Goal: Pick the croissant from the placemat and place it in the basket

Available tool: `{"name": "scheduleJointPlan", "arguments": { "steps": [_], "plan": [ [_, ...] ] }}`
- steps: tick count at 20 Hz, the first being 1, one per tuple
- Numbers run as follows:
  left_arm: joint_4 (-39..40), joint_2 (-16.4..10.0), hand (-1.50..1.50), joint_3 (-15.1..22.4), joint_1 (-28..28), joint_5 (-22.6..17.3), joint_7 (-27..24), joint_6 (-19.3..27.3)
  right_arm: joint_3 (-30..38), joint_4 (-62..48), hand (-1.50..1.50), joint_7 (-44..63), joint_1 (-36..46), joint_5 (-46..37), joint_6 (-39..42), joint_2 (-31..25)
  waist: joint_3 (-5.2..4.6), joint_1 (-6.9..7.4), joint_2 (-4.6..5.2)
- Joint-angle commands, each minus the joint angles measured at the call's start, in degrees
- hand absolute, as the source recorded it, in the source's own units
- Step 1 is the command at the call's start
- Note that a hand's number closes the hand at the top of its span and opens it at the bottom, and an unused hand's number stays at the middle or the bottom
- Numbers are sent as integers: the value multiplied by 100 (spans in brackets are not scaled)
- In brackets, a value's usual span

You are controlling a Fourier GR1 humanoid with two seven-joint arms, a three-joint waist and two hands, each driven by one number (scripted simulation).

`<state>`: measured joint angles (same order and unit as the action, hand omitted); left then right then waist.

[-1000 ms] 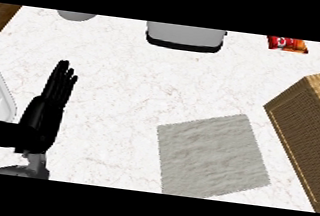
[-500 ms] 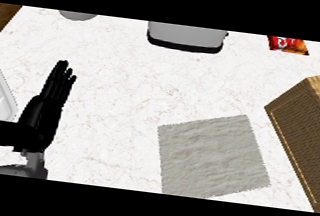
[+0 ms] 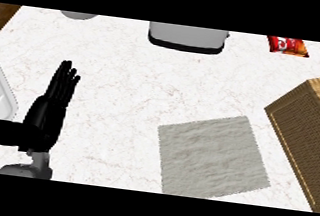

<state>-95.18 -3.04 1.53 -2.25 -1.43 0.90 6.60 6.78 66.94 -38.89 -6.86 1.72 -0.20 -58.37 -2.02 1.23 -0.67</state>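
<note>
Nothing is moving since the earlier frame: your left robot hand is staying straight-fingered at eight o'clock. The placemat at five o'clock is showing no croissant, so you are having nothing to pick there.

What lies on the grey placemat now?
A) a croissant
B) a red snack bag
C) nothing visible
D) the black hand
C: the placemat shows only bare cloth; the left hand rests open to its left, and the red snack bag lies near the back edge of the counter.
</note>
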Motion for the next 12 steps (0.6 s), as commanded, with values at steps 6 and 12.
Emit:
{"name": "scheduleJointPlan", "arguments": {
  "steps": [6, 12],
  "plan": [
    [-170, 57, 0, 123, 137, 62, -8, 4, -210, -1060, -150, -449, 454, -313, 46, 541, 222, 76, 100],
    [-23, -86, 0, -68, 121, -9, -44, -72, 280, -1202, -150, -868, 664, 244, 369, 731, 215, -16, 86]
  ]
}}
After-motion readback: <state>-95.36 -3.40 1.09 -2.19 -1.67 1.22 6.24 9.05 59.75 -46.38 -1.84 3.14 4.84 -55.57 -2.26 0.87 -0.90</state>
